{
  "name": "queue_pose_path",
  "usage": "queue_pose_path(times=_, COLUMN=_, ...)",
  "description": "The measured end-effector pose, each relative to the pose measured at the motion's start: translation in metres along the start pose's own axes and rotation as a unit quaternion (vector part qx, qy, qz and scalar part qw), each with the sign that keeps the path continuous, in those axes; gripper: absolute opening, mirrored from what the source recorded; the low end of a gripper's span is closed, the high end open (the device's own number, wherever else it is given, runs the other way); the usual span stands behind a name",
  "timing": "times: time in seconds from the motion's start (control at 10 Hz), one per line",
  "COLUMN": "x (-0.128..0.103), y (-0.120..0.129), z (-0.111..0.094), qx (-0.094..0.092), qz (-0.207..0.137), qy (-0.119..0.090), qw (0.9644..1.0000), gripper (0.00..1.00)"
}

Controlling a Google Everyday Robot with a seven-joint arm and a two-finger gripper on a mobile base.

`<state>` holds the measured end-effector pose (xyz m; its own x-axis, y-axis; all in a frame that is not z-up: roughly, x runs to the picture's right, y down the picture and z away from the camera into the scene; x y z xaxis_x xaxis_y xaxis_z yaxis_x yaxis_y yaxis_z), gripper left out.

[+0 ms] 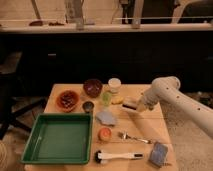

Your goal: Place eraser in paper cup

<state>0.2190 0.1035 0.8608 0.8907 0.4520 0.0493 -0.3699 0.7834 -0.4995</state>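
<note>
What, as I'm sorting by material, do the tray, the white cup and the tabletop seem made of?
The green tray looks like moulded plastic: uniform colour, smooth raised rim. The paper cup seems paper, matte white with a pale rim, possibly foam. The table looks wooden or laminate, warm tan. The pincer, right of the cup, holds the eraser, matte tan over black, likely rubber.

White rounded arm [172, 92], small dark dots along shell; pale gripper [133, 105] near paper cup [114, 85].

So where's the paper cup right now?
The paper cup stands at the table's far edge, beside the dark red bowl, behind the green cup; the gripper hangs nearer, to its right.
</note>
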Motion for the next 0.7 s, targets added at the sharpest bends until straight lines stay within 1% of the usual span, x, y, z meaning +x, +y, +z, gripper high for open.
queue_pose_path(times=0.3, x=-0.003, y=0.000, z=0.001, qx=-0.001, qz=-0.002, qy=0.000, qw=1.0000, gripper=0.00)
queue_pose_path(times=0.5, x=-0.002, y=-0.001, z=0.001, qx=0.003, qz=-0.002, qy=-0.001, qw=1.0000, gripper=0.00)
queue_pose_path(times=0.6, x=-0.003, y=-0.008, z=-0.003, qx=0.016, qz=-0.008, qy=-0.003, qw=0.9998, gripper=0.00)
queue_pose_path(times=0.7, x=-0.004, y=-0.015, z=-0.007, qx=0.025, qz=-0.015, qy=-0.004, qw=0.9996, gripper=0.00)
